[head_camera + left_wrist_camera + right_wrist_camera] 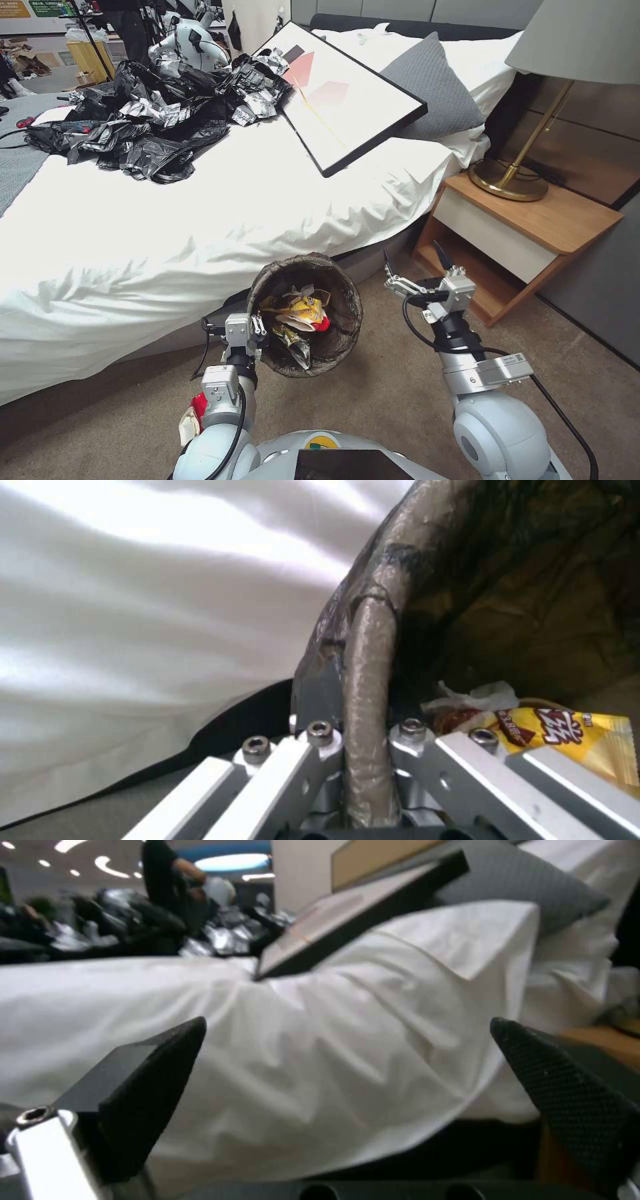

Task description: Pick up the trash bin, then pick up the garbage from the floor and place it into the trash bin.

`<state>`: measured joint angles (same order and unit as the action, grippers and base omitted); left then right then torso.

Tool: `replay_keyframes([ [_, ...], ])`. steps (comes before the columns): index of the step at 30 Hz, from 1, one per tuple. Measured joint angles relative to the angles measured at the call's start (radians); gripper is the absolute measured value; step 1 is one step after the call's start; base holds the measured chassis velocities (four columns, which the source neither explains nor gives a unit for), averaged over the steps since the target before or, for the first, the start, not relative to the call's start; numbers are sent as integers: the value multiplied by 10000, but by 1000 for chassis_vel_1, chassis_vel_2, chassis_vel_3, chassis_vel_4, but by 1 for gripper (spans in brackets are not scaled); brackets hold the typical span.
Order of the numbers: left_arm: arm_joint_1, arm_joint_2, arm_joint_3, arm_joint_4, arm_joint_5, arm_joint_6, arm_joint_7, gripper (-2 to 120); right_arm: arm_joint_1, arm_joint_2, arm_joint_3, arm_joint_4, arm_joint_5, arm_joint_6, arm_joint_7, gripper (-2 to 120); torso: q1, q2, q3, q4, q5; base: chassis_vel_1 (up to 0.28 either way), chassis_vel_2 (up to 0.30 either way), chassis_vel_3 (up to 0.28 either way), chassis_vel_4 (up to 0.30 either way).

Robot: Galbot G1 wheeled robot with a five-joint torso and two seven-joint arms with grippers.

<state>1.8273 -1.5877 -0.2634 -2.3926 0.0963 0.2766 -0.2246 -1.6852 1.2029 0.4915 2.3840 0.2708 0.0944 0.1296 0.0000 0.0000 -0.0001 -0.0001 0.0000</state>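
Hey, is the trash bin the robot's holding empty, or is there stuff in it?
Not empty. The trash bin, gripped at its rim by the left gripper, holds a yellow snack packet and crumpled wrappers.

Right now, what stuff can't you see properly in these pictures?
- Head view: the trash bin's white outside is hidden by its dark liner, and the bottom by the garbage piled on top.
- Left wrist view: the left gripper is shut on the rim; the rim's far side is cut off by the picture edge.
- Head view: the floor close to the robot is hidden by its own body.
- Right wrist view: the open right gripper frames a blurry bed.
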Motion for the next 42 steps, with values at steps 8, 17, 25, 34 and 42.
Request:
replay_keyframes([
  [8,0,0,0,0,0,0,0,0,129,187,101,-846,-19,248,126,100,0,0,0,2,1,0,0,0,0],
  [17,0,0,0,0,0,0,0,0,234,336,49,-1171,-438,558,75,100,0,0,0,1,0,0,0,0,0],
  [25,-1,0,0,0,0,0,0,0,378,354,41,-1242,-453,581,39,100,0,0,1,2,-1,6,-5,-3,8],
  [34,0,0,1,0,0,0,0,0,511,343,45,-1303,-425,594,16,100,0,0,1,0,0,134,-131,-139,141],
  [42,1,0,0,1,0,0,0,0,651,366,32,-1432,-404,704,3,100,0,0,0,0,0,248,-269,-261,237],
])
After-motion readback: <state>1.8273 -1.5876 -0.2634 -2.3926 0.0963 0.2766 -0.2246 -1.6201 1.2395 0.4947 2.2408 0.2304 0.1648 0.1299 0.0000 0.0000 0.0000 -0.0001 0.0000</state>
